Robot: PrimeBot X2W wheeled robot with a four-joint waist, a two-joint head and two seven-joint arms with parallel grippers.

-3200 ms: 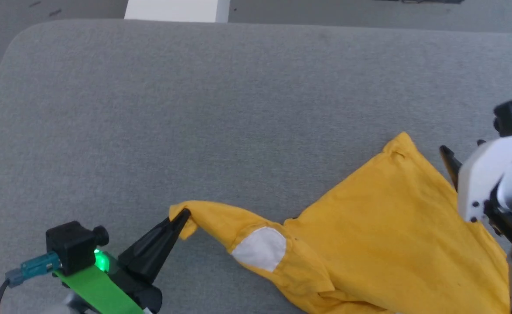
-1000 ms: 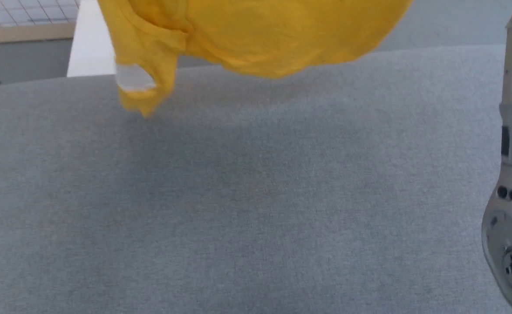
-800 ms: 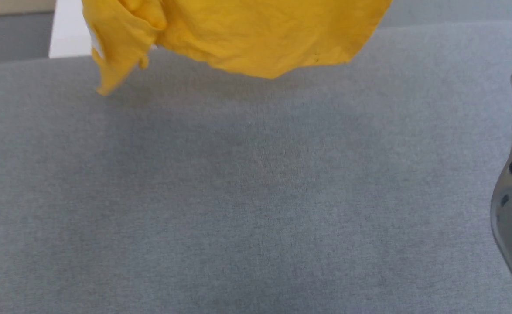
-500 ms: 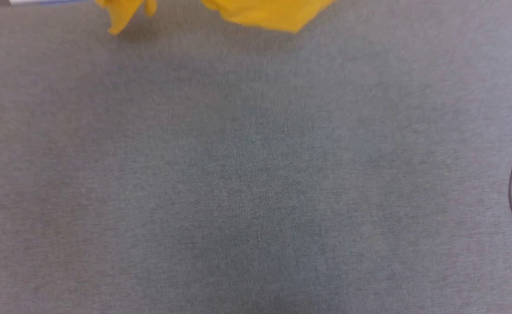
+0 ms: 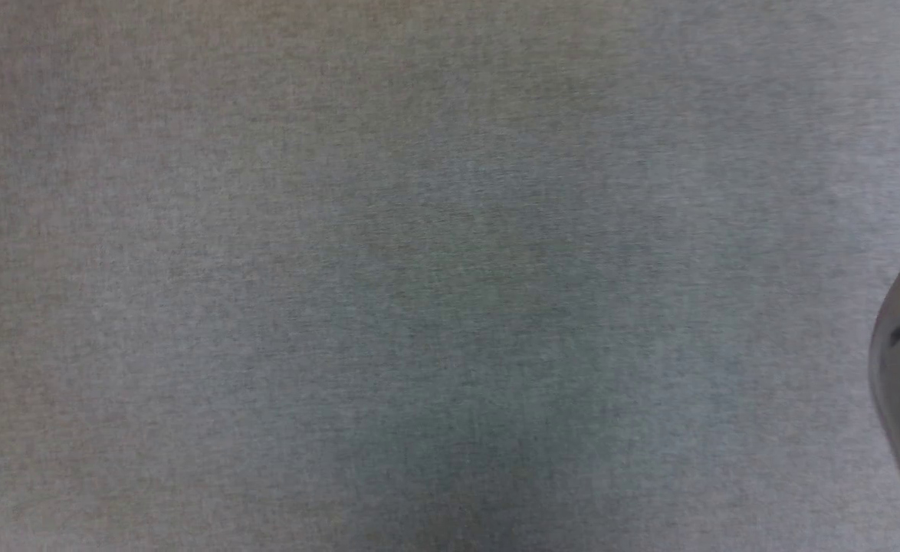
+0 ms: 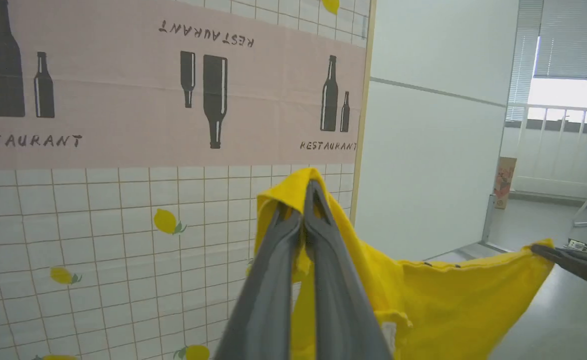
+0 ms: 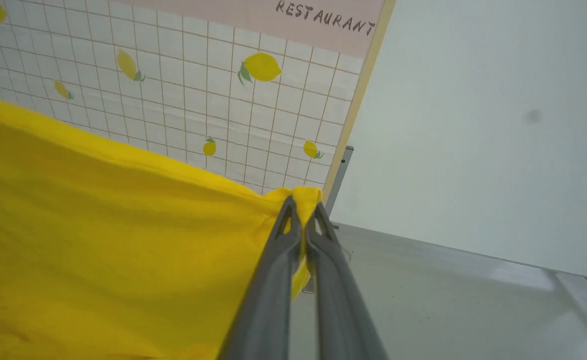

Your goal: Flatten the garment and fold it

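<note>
Garment [image 6: 448, 295] hangs stretched in mid-air, with left gripper [image 6: 307, 197] clamped on one edge and right gripper [image 7: 301, 207] on the other (three o'clock from it, left wrist view). Its long axis runs between them — neither arm nearer.

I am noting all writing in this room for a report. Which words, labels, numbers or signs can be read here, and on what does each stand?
"RESTAURANT": on the pink wall banner, left wrist view, repeated among black bottle drawings, once upside down.
"RESTAURANT": on the same banner, top of the right wrist view.
Print on the brown box on the floor: too small to read.
</note>
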